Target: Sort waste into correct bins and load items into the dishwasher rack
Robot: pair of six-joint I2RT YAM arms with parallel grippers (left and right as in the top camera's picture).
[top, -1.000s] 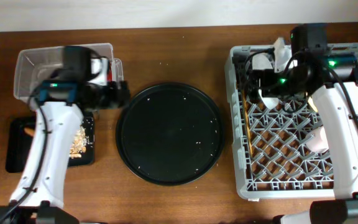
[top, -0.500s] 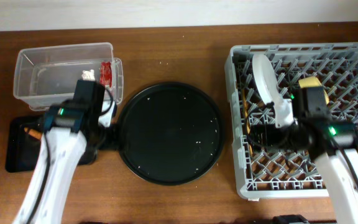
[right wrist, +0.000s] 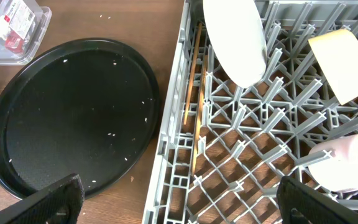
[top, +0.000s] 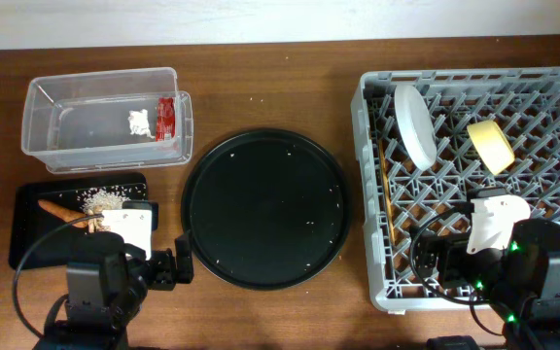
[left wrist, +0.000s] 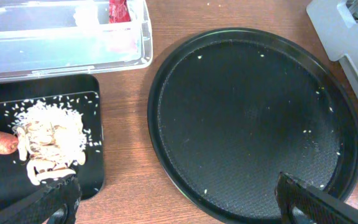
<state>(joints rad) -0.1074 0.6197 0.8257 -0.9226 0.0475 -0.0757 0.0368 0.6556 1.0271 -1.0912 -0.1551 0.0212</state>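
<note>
The clear tub [top: 100,117] holds the white tissue [top: 141,122] and the red wrapper [top: 166,117]. The shallow black tray [top: 27,243] holds the orange stick [top: 59,208] and the beige scraps with rice [top: 105,201], which also show in the left wrist view [left wrist: 48,137]. The grey rack [top: 369,194] holds the pale plate [top: 416,124], the yellow bowl [top: 491,146] and the chopsticks [top: 388,190]. The pink cup [right wrist: 344,162] lies in it too. I cannot make out the blue cup. My left gripper [left wrist: 179,205] and right gripper [right wrist: 185,205] are open and empty at the near edge.
The large round black tray [top: 263,209] lies between the bins and the rack, with a few rice grains on it. Bare wooden table shows along the far edge and between the things.
Both arms have drawn back to the near edge of the table. The left left the tub area, the right left the rack's far corner. The plate now stands uncovered in the rack.
</note>
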